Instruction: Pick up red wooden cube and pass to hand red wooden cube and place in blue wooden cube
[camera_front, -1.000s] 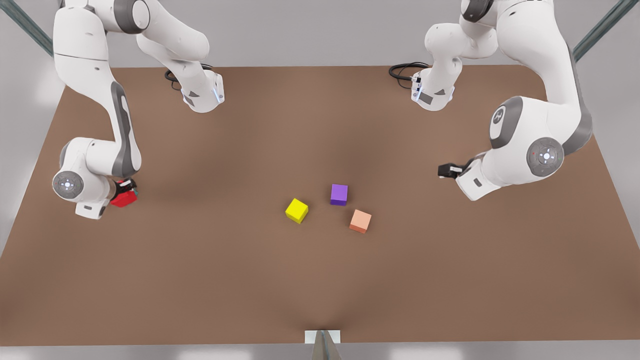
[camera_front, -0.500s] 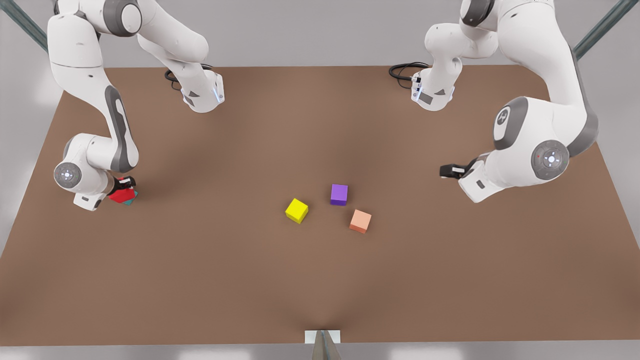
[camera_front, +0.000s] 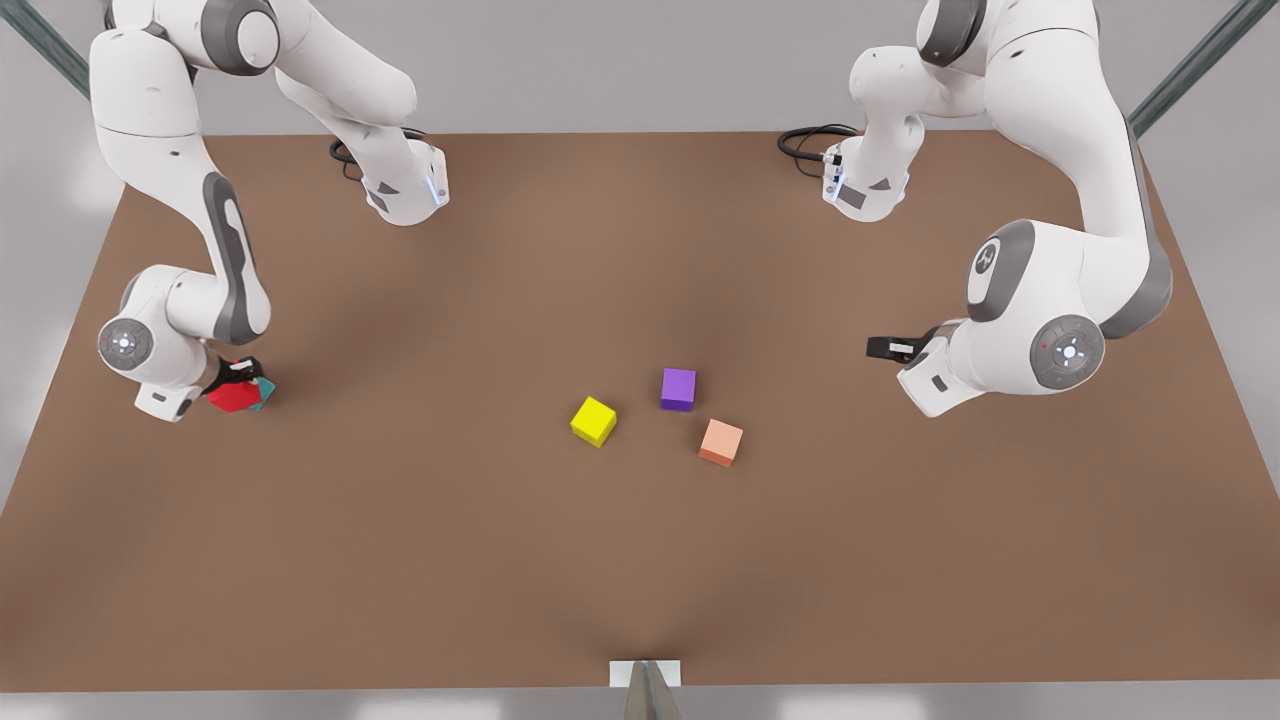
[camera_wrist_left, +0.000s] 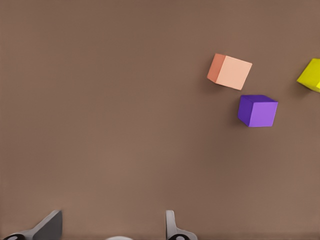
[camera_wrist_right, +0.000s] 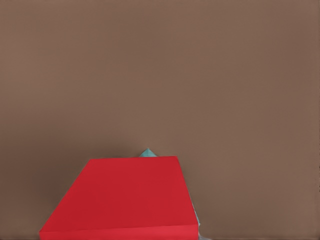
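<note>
Small bright red wooden cube (camera_front: 232, 397) clamped in right gripper (camera_front: 238, 376) near tabletop (camera_front: 500, 560) edge at front view's left, held directly above small teal wooden cube (camera_front: 266, 393), overlapping most of it. Left gripper (camera_front: 880, 347) waits opposite, fingers (camera_wrist_left: 172, 227) apart, nothing held. Straight descent judged next.
</note>
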